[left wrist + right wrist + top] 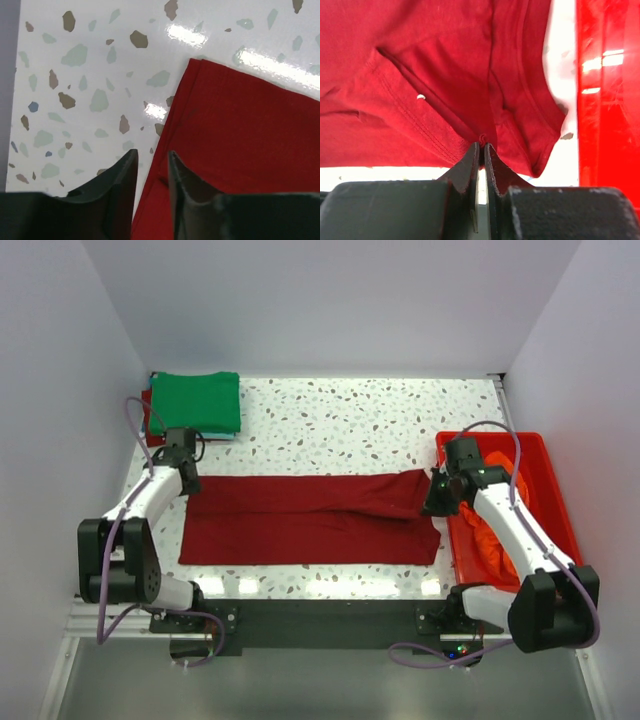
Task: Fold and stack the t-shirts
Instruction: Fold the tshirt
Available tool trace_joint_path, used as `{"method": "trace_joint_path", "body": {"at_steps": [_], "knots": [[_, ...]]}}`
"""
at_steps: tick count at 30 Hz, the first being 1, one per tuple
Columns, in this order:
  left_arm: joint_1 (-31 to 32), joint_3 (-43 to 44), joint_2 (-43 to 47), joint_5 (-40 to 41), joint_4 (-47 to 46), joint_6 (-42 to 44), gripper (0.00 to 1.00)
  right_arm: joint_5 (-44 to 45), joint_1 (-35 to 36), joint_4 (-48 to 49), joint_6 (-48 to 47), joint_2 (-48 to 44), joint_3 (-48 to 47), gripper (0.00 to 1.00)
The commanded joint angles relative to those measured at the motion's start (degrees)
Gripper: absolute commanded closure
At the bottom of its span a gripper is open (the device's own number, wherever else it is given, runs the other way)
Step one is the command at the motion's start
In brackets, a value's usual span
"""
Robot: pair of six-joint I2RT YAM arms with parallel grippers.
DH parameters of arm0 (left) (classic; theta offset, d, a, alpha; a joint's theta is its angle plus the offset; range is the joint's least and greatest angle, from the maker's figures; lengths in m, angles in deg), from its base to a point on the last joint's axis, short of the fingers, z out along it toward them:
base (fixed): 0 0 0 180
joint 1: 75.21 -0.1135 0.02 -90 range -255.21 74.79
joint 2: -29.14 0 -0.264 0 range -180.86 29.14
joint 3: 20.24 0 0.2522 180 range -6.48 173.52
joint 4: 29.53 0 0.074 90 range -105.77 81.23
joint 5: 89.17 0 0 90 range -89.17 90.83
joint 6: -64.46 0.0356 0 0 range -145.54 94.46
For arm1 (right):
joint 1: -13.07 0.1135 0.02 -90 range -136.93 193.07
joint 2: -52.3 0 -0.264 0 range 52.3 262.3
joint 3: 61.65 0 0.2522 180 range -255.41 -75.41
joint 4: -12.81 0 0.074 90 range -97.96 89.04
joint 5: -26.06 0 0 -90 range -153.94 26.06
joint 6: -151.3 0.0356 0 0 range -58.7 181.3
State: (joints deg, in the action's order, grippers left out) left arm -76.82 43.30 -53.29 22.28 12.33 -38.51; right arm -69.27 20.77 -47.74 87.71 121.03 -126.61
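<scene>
A dark red t-shirt (310,520) lies as a long folded band across the table's middle. My left gripper (188,486) is at its far left corner. In the left wrist view the gripper (152,157) has its jaws a little apart, astride the edge of the flat shirt (240,130). My right gripper (435,502) is at the shirt's right end. In the right wrist view the gripper (481,146) is shut on a pinch of the shirt (445,65), which is lifted off the table. A folded bright green t-shirt (197,402) lies at the back left. An orange t-shirt (495,540) lies crumpled in the tub.
A rigid bright red plastic tub (500,437) stands at the right, close behind my right arm, and shows in the right wrist view (610,100). A dark red cloth edge (148,418) shows under the green shirt. White walls enclose the speckled table (340,420).
</scene>
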Motion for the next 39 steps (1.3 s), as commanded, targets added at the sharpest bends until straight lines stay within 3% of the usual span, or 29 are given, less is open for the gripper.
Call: {"method": "trace_joint_path", "body": {"at_steps": [1, 3, 4, 6, 7, 10, 14, 24, 39], "knots": [[-0.5, 0.8, 3.7, 3.2, 2.8, -1.1, 0.61, 1.4, 2.2, -2.6, 0.3, -2.0, 0.6, 0.96], [-0.4, 1.7, 5.2, 3.8, 4.8, -1.9, 0.41, 2.2, 3.5, -4.2, 0.8, -2.3, 0.4, 0.88], [-0.6, 2.6, 5.9, 3.8, 5.4, -2.2, 0.35, 2.9, 5.2, -4.6, 1.1, -2.6, 0.3, 0.78], [-0.5, 3.3, 7.9, 3.1, 6.2, -2.8, 0.27, 3.9, 7.0, -6.0, 1.8, -3.0, 0.1, 0.69], [-0.5, 3.7, 8.3, 1.5, 6.3, -2.8, 0.26, 4.4, 8.5, -6.4, 2.0, -3.4, -0.1, 0.62], [-0.3, 4.5, 9.1, -2.3, 6.3, -3.0, 0.25, 6.1, 10.6, -7.8, 2.6, -3.4, -2.1, 0.54], [-0.4, 4.2, 8.9, -8.0, 5.1, -4.1, 0.24, 7.3, 10.9, -5.1, 1.5, -1.3, -5.5, 0.53], [-0.4, 0.7, 11.9, -16.3, 3.4, -7.6, 0.24, -5.7, 11.2, 19.1, 4.2, 15.8, -7.9, 0.59], [-0.3, -2.3, 15.3, -17.5, 3.9, -8.6, 0.23, -5.1, 13.8, 22.6, 1.2, 29.9, -12.3, 0.59]]}}
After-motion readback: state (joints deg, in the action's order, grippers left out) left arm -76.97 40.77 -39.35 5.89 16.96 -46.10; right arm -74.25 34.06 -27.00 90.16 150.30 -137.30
